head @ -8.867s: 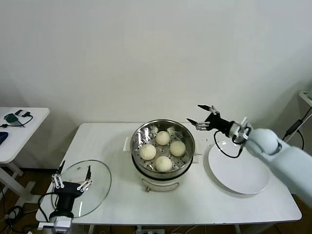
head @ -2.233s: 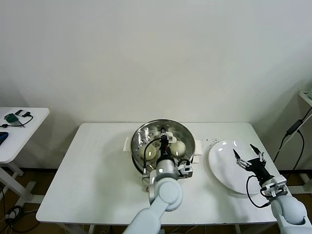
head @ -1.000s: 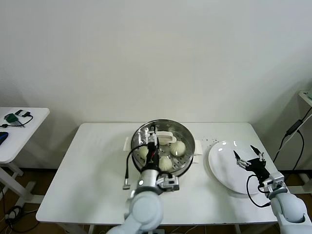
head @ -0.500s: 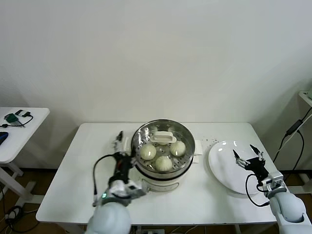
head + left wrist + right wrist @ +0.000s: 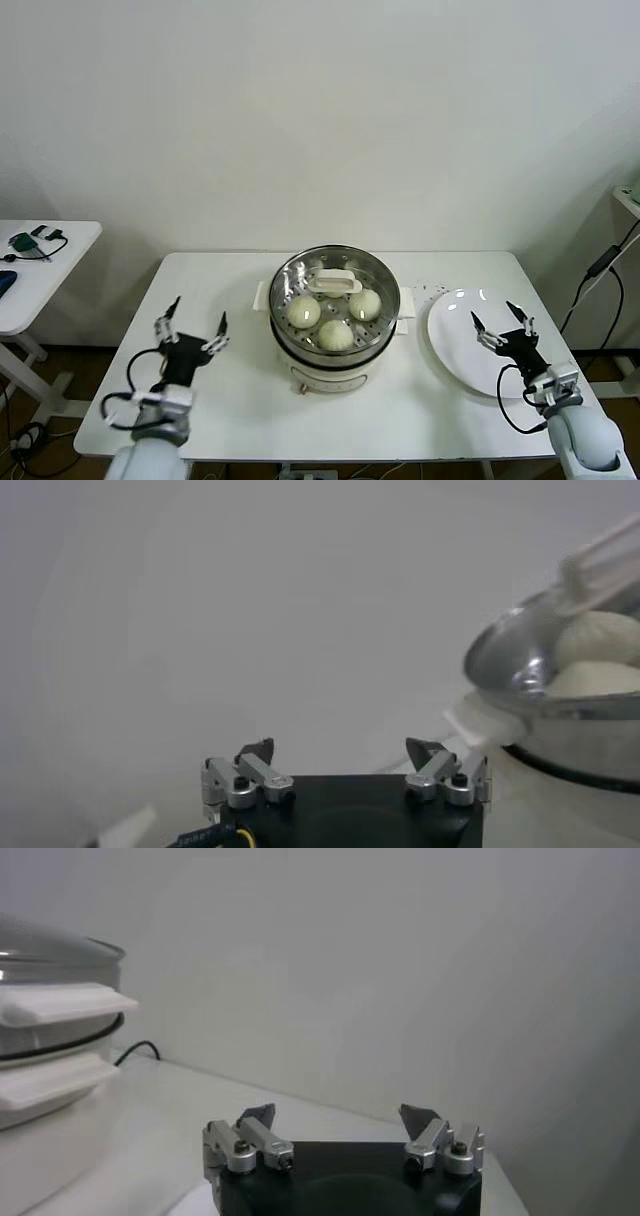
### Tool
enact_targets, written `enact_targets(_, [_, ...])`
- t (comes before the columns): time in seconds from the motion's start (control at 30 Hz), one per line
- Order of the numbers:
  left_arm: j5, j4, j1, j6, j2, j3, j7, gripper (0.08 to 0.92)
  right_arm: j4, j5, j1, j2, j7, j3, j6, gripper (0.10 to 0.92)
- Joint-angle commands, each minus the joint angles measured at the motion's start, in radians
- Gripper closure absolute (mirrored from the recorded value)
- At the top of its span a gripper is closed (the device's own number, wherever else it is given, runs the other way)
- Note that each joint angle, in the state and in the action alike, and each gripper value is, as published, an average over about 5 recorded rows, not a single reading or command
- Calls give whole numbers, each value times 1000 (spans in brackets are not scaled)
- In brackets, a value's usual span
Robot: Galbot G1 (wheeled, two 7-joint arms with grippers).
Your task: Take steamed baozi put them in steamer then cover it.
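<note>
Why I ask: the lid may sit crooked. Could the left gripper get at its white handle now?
Probably yes. The left gripper is open, holds nothing and sits beside the steamer; the lid's white handle lies exposed on top, with nothing between. The right gripper waits over the plate.

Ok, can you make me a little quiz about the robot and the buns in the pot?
1. True or false: the plate has a bun on it.
2. Where is the glass lid? A) flat on the table B) on the steamer C) in the right gripper
3. Fill in: the left gripper and the right gripper both stand ____ and hold nothing.

Key
1. False. The plate is bare; the baozi are in the steamer.
2. B. Its white handle sits over the buns.
3. Open. The left one hangs over the table beside the steamer, the right one over the plate.
</note>
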Motion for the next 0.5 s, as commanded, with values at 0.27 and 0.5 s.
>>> enact_targets(0.27, [-353, 140, 130, -331, -118, -206, -7, 177, 55, 47, -65, 33, -15, 30, 16, 203])
enact_targets(0.5, [-328, 149, 128, -348, -114, -214, 2, 177, 54, 49, -66, 29, -17, 33, 20, 203])
